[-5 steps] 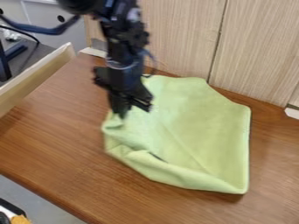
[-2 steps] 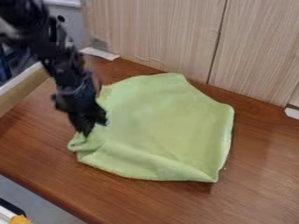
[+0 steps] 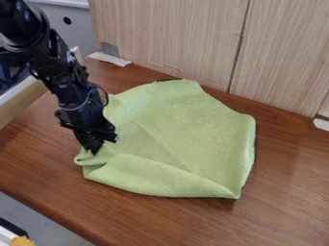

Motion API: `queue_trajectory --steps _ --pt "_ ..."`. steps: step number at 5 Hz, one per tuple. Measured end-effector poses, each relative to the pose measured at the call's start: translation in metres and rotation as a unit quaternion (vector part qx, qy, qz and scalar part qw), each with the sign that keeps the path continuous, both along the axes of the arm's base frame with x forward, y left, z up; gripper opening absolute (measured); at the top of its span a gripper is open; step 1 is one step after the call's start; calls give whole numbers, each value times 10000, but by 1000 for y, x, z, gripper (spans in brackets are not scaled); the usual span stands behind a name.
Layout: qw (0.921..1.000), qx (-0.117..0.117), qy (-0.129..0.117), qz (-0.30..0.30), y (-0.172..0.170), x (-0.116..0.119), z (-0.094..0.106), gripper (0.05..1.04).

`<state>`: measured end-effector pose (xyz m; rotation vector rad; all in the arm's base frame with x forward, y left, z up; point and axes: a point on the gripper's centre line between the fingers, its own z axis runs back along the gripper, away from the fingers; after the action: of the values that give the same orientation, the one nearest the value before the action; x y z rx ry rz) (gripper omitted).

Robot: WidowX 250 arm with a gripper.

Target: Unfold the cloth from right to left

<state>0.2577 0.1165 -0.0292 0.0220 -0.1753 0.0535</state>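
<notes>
The black gripper (image 3: 94, 148) hangs at the left corner of the green cloth (image 3: 186, 129), its tips down at the fabric, shut on that corner. Spread over the middle of the wooden surface, the cloth lies mostly flat. Its lower edge is folded over in a broad flap, and a diagonal crease runs from near the gripper toward the lower right corner. The fabric pinched between the tips is hidden by the gripper itself.
Light wood panels (image 3: 173, 38) stand behind the brown table (image 3: 289, 192). A wooden-edged tray or box (image 3: 22, 102) is at the left, partly behind the arm. White tape (image 3: 109, 58) lies by the panel's base.
The gripper has moved left and down, pulling the cloth's left corner along. The whole cloth has shifted left, and its lower flap now lies slightly higher.
</notes>
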Motion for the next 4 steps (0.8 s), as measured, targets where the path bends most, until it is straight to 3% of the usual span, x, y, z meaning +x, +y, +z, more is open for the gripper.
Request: queue_trajectory --steps 1,2,3,4 --pt "10000 4 43 63 1 -3 1 226" --pt "9997 62 209 77 2 -10 2 462" --pt "9995 152 255 78 2 -11 13 760" --pt "9993 292 184 -121 -4 -3 29 993"
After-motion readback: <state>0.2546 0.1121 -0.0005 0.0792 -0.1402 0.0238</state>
